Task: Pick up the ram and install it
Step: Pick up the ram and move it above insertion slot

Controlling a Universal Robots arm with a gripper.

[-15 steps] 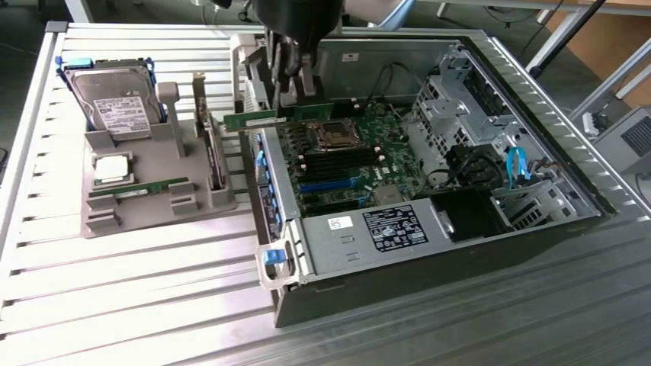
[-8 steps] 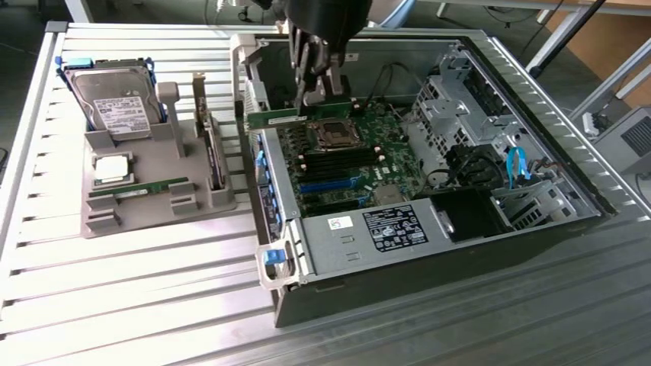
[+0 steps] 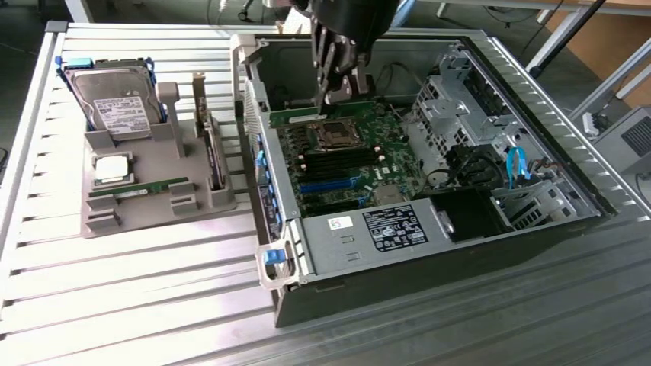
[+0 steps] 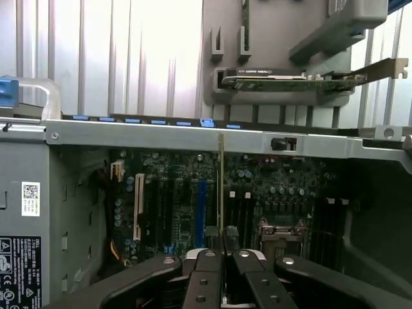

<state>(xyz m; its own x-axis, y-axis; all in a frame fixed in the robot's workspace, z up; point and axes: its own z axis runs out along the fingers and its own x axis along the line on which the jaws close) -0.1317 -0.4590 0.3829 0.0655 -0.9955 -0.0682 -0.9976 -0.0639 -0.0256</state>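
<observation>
the gripper [image 4: 222, 238] hangs over the motherboard [image 3: 346, 164] inside the open computer case [image 3: 251, 84], its fingers pinching the ram [image 4: 221, 187], held edge-on.

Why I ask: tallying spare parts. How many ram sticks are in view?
2. One ram is clamped edge-on in the gripper over the motherboard; another ram stick lies on the gray holder beside the case. Any already seated there may be hidden.
</observation>
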